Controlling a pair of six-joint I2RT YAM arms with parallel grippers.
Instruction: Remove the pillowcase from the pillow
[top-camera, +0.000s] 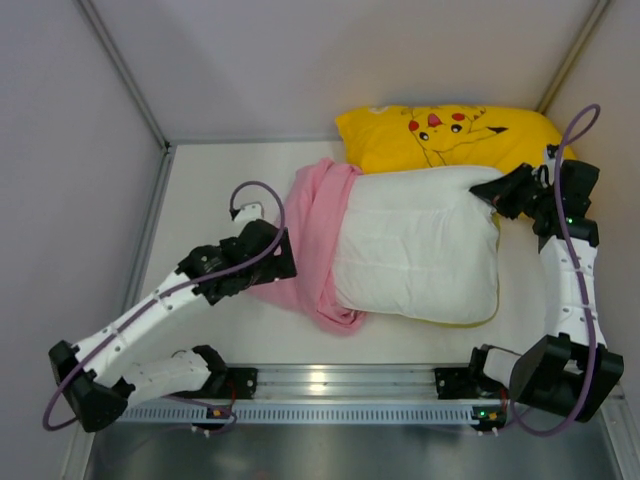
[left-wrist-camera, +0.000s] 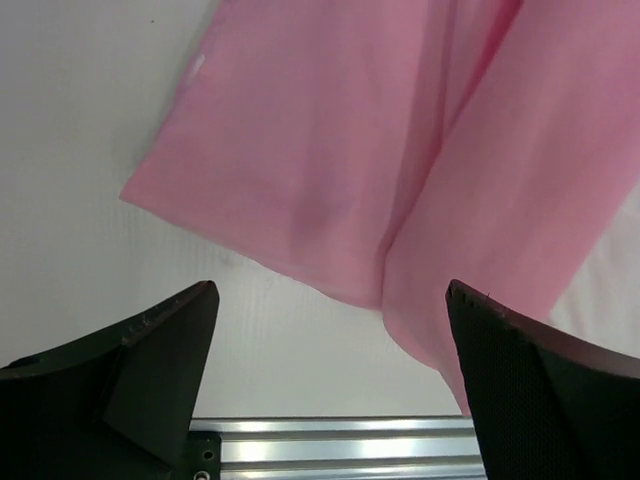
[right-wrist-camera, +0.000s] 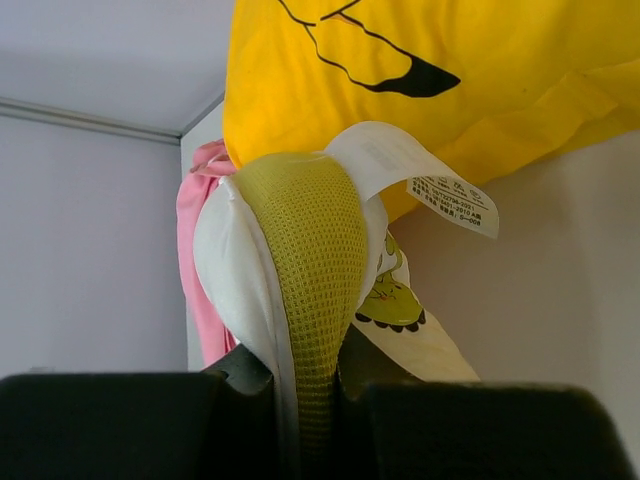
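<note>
The left gripper's jaws are spread wide with nothing held, and the rumpled pink fabric pillowcase lies just ahead of them on the white table. The right gripper's jaws are pressed together on the yellow mesh trim at a corner of the plump white rectangular pillow, whose far end is wrapped by the pillowcase. A yellow cartoon-print pillow is seen just beyond the pinched corner, and a white printed label curls out beside it.

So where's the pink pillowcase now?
In the top view the pink pillowcase lies bunched at the left end of the white pillow, just beside the open left gripper.
</note>
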